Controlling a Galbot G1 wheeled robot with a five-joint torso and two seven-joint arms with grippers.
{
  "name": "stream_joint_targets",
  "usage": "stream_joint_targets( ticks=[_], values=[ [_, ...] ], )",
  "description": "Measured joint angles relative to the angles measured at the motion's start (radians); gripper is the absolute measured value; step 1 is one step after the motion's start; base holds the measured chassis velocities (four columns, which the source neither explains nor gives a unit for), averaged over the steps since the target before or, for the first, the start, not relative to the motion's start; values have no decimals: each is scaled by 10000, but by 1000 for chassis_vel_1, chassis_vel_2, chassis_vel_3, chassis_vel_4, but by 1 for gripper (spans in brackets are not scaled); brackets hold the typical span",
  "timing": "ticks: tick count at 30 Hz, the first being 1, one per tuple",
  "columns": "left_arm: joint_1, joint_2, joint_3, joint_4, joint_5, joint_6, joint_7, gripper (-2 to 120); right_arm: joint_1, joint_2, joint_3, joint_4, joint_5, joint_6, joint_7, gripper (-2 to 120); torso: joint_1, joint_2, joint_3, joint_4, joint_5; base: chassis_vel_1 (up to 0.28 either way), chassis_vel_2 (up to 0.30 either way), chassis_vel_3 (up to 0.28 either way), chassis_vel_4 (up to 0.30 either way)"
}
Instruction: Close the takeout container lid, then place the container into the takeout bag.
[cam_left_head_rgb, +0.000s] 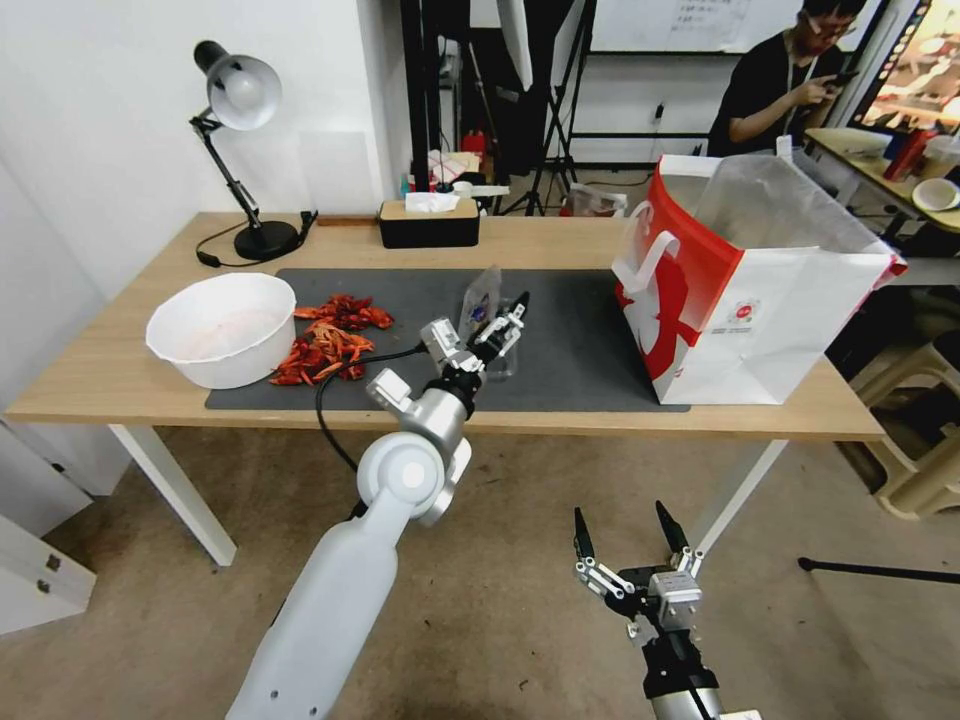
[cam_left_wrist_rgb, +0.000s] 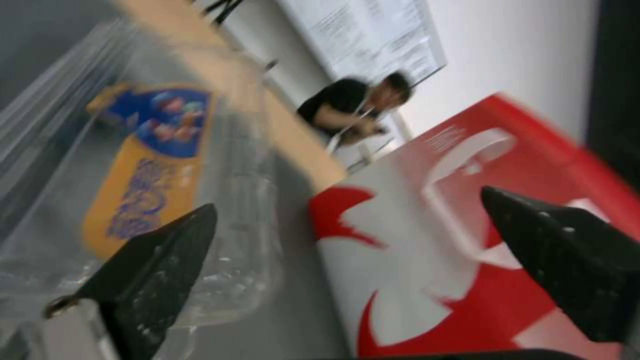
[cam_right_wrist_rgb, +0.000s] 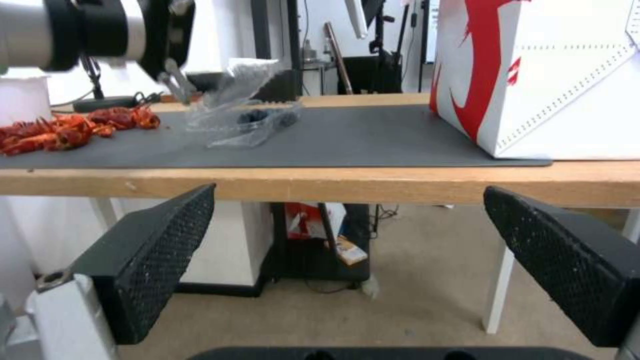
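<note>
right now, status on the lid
Left gripper open at the raised lid. Right gripper open, in front of table. Takeout container unclosed.

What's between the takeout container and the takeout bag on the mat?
Nothing: in the head view and right wrist view, only bare grey mat runs from the takeout container, lid up, to the takeout bag.

open takeout container (cam_right_wrist_rgb: 250, 122) beside takeout bag (cam_left_head_rgb: 740, 290)

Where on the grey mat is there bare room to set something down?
The widest bare stretch of mat lies between the container and the bag. Another strip runs behind the crayfish, toward the tissue box. It is crowded at the bowl, the crayfish and around the left end effector.
</note>
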Motion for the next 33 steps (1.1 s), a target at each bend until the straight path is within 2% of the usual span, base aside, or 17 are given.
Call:
stream_joint_targets(
  ticks=[1,2,4,5,8,10,12,13,15,17,18,20,21,22,25,27,33],
  values=[
    [-99,-44,4,18,-169,172,-479,91,4,-18,-2,32,201,-14,-110,100,0,0,0,0,0,0,0,0,0],
    [-99,-44,4,18,-169,172,-479,91,4,-18,-2,32,201,-14,-110,100,0,0,0,0,0,0,0,0,0],
    [-187,-58,47,112,-163,267,-871,83,62,-83,-40,128,831,-64,-387,100,0,0,0,0,0,0,0,0,0],
    [-187,-58,47,112,-163,267,-871,83,62,-83,-40,128,831,-64,-387,100,0,0,0,0,0,0,0,0,0],
    [-219,-7,162,232,168,502,-1199,69,397,-373,35,554,2506,-626,-1033,100,0,0,0,0,1,0,0,0,0],
    [-218,-2,172,242,214,530,-1227,66,454,-428,54,622,2740,-722,-1087,100,-1,0,0,0,0,0,0,0,0],
    [-214,9,208,273,381,624,-1378,56,787,-702,178,924,3847,-1232,-1271,100,-1,0,0,0,0,0,0,0,0],
    [-214,9,208,273,381,624,-1378,56,787,-702,178,924,3847,-1232,-1271,100,-1,0,0,0,0,0,0,0,0],
    [-213,9,209,361,531,680,-1599,43,1712,-1383,413,1408,5994,-2238,-1310,100,0,0,1,-2,1,0,0,0,0],
    [-246,28,217,436,560,682,-1668,33,2662,-1910,622,1571,7610,-2944,-1188,100,0,-1,1,8,2,0,0,0,0],
    [-246,28,217,436,560,682,-1668,33,2662,-1910,622,1571,7610,-2944,-1188,100,0,-1,1,8,2,0,0,0,0],
    [-366,46,338,521,502,683,-1680,24,3555,-2358,832,1569,9104,-3560,-901,100,2,-1,1,-6,-3,0,0,0,0],
    [-381,62,345,524,477,683,-1679,21,3978,-2559,837,1486,9643,-3804,-712,100,2,-1,1,-4,-1,0,0,0,0],
    [-381,62,345,524,477,683,-1679,21,3978,-2559,837,1486,9643,-3804,-712,100,2,-1,1,-4,-1,0,0,0,0],
    [-395,90,304,522,430,680,-1733,6,5421,-3129,578,824,11200,-4491,-17,100,3,-1,2,1,0,0,0,0,0],
    [-395,88,291,522,429,678,-1752,1,5889,-3259,449,577,11616,-4667,213,100,3,-1,2,1,1,0,0,0,0],
    [-321,48,102,549,425,660,-1801,0,8258,-3547,-298,-793,13355,-5609,1332,100,3,-2,1,1,-2,0,0,0,0]
  ],
)
